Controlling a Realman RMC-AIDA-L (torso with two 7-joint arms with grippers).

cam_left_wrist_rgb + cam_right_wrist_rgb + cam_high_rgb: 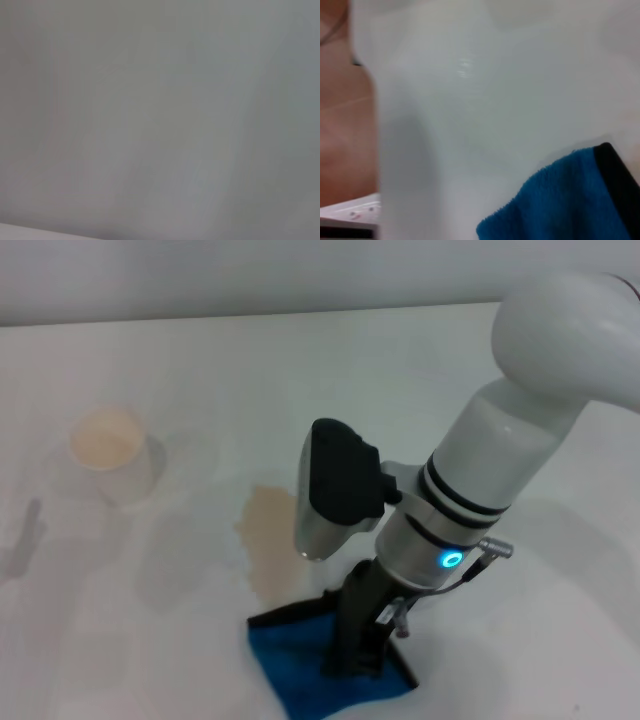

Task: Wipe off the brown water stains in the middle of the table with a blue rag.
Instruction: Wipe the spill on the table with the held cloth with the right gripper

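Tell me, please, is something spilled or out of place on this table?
Yes. The brown water stains lie spilled on the table, unwiped, beside the paper cup. The right pincer presses on the blue rag at the stain's near edge.

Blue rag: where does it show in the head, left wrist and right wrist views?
Head view: the blue rag lies at the near edge, under the right gripper, just below the brown water stains.
Left wrist view: not in it.
Right wrist view: the rag fills the lower right corner.
Shared landmark: the white table.
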